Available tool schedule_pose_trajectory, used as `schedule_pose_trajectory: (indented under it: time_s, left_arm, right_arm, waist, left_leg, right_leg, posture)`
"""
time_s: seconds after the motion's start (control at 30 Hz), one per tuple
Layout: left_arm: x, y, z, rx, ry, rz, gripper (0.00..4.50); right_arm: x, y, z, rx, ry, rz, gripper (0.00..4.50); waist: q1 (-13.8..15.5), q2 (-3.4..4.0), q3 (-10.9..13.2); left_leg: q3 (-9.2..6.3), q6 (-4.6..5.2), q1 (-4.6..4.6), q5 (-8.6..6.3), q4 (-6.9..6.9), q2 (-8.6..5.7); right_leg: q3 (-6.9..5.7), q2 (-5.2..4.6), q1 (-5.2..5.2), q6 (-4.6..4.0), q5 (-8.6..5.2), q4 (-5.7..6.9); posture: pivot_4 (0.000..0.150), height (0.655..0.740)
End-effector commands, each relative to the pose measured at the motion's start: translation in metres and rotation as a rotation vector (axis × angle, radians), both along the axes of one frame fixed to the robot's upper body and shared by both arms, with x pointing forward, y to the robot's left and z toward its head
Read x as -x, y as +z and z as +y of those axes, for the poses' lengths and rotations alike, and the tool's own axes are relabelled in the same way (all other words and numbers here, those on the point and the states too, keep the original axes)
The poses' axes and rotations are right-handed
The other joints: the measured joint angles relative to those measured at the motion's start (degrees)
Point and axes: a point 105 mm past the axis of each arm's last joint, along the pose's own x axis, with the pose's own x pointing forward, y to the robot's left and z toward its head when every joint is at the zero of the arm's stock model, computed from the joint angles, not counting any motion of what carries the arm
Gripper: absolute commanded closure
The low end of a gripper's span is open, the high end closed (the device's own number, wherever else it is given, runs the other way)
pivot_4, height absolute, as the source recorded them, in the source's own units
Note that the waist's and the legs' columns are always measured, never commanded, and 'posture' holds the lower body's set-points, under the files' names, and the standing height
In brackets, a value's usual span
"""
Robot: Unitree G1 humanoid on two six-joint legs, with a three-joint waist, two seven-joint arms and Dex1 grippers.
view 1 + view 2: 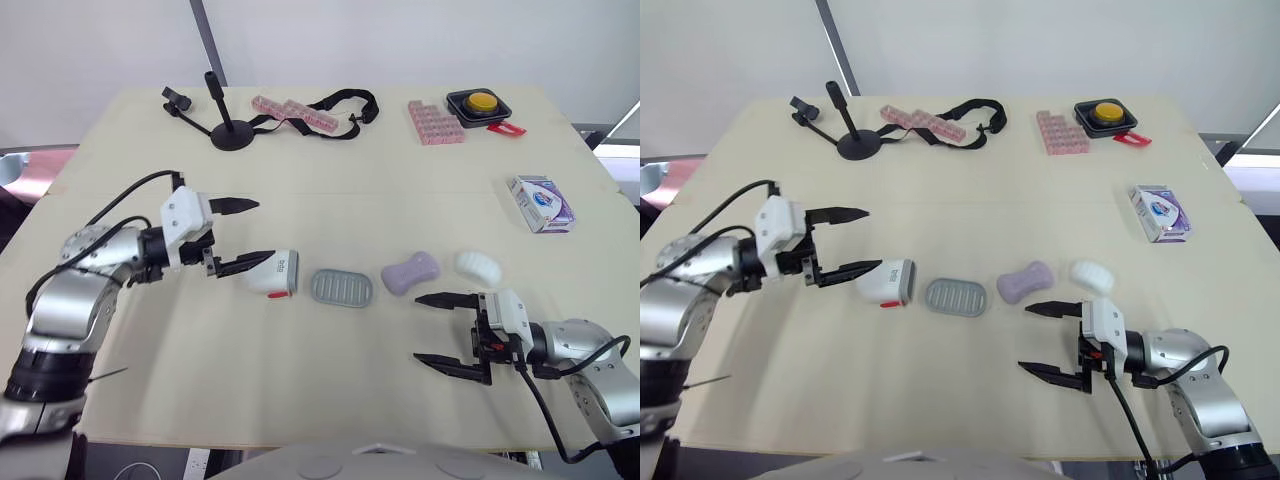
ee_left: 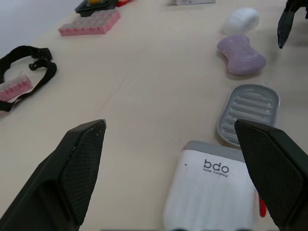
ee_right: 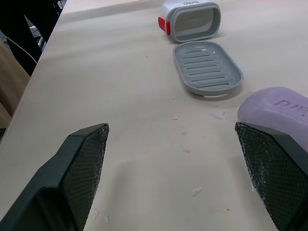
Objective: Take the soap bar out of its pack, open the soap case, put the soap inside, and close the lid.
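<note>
Head view: purple soap bar lies bare on the table, front centre, between a grey ribbed oval tray and a white rounded lump. The pack sits well apart, far right. White soap case lies on its side just beside the left tool, fingers apart, empty. Right tool is near the soap, fingers apart, empty.

Left wrist view: case shell is smooth glossy plastic with "bdo" print. Judged light, stiff, prone to sliding.

Right wrist view: case mouth is open and hollow, with a red latch at the rim. Soap is waisted, matte, embossed. Judged firm but slick; best gripped across the narrow waist.
</note>
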Motion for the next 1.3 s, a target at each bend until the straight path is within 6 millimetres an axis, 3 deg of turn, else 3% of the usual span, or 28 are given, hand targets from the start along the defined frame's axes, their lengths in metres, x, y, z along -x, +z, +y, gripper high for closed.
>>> schedule_pose_trajectory:
  time_s: [0.03, 0.23, 0.43, 0.63, 0.8, 1.0, 1.3]
  left_arm:
    - [0.032, -0.003, -0.001, 0.039, 0.035, -0.011, 0.00]
    - [0.067, -0.022, -0.004, 0.106, 0.095, 0.076, 0.00]
    - [0.095, -0.061, -0.004, 0.030, 0.059, 0.171, 0.00]
    - [0.096, -0.080, -0.009, 0.026, 0.015, 0.194, 0.00]
    - [0.096, -0.081, -0.020, 0.042, -0.049, 0.186, 0.00]
    - [0.096, -0.077, -0.033, 0.047, -0.091, 0.173, 0.00]
    - [0.094, -0.069, -0.047, 0.068, -0.120, 0.172, 0.00]
  right_arm:
    - [-0.003, 0.013, -0.004, -0.003, 0.013, -0.046, 0.00]
    - [-0.006, 0.016, -0.007, 0.014, 0.027, -0.057, 0.00]
    - [-0.010, 0.015, -0.006, 0.021, 0.033, -0.067, 0.00]
    - [-0.015, 0.020, -0.012, 0.044, 0.029, -0.088, 0.00]
    - [-0.020, 0.029, -0.019, 0.110, 0.085, -0.107, 0.00]
    - [-0.052, 0.067, -0.020, 0.217, 0.115, -0.085, 0.00]
    - [-0.080, 0.062, -0.007, 0.435, 0.276, -0.097, 0.00]
  waist:
    - [-0.2, -0.08, 0.0]
    - [0.8, -0.28, 0.2]
    - [0.1, -0.26, 0.2]
    - [0.0, -0.19, 0.2]
    - [-0.4, -0.17, 0.2]
    - [-1.0, -0.06, 0.3]
    - [-0.9, -0.05, 0.3]
  left_leg:
    - [0.00, -0.01, 0.00, -0.01, -0.03, 0.01]
    - [-0.21, -0.04, 0.19, -0.01, -0.06, 0.02]
    - [-0.23, -0.03, 0.40, -0.02, -0.14, 0.03]
    - [-0.23, -0.03, 0.54, -0.01, -0.31, 0.03]
    - [-0.22, -0.03, 0.66, -0.01, -0.32, 0.02]
    - [-0.20, -0.01, 0.85, 0.00, -0.39, 0.03]
    - [-0.19, -0.01, 0.93, 0.01, -0.46, 0.19]
  right_leg:
    - [-0.01, 0.01, 0.02, 0.00, 0.00, -0.06]
    - [-0.22, -0.02, 0.41, 0.02, 0.01, -0.31]
    - [-0.20, 0.01, 0.57, 0.02, 0.01, -0.41]
    - [-0.22, 0.02, 0.66, 0.01, 0.01, -0.49]
    - [-0.20, 0.01, 0.78, 0.01, 0.00, -0.49]
    - [-0.14, 0.07, 0.88, 0.01, 0.00, -0.46]
    - [-0.21, 0.20, 0.92, -0.02, -0.01, -0.47]
  posture:
    - [0.150, 0.7096]
    - [0.150, 0.7096]
    - [0.150, 0.7096]
    - [0.150, 0.7096]
    - [0.150, 0.7096]
    - [0.150, 0.7096]
    - [0.150, 0.7096]
